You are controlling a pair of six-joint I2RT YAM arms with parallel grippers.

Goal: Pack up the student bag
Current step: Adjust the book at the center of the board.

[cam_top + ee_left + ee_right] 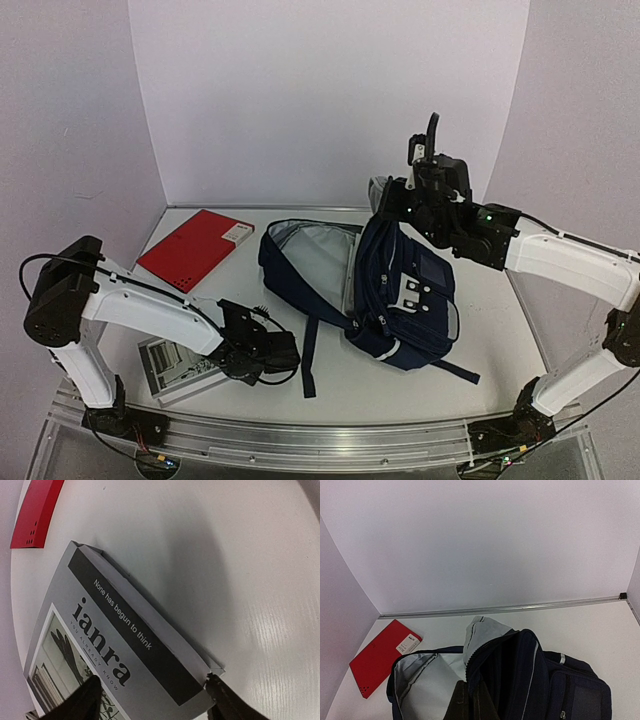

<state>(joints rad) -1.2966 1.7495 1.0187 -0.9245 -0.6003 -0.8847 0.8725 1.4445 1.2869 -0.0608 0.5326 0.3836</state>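
Observation:
The student bag (400, 290) is a navy striped backpack in mid-table, its main compartment unzipped and the light grey lining (425, 680) showing. My right gripper (385, 212) is shut on the bag's zipper edge and holds that side raised; in the right wrist view its fingers (472, 690) pinch the rim. A grey book (170, 365) titled "ianra" (115, 645) lies at the near left. My left gripper (152, 680) is open over its corner. One finger lies over the cover and the other touches the spine edge.
A red book (195, 248) lies flat at the far left, by the back wall, also in the right wrist view (380, 657). The bag's dark straps (310, 350) trail toward the near edge. White walls close the back and sides.

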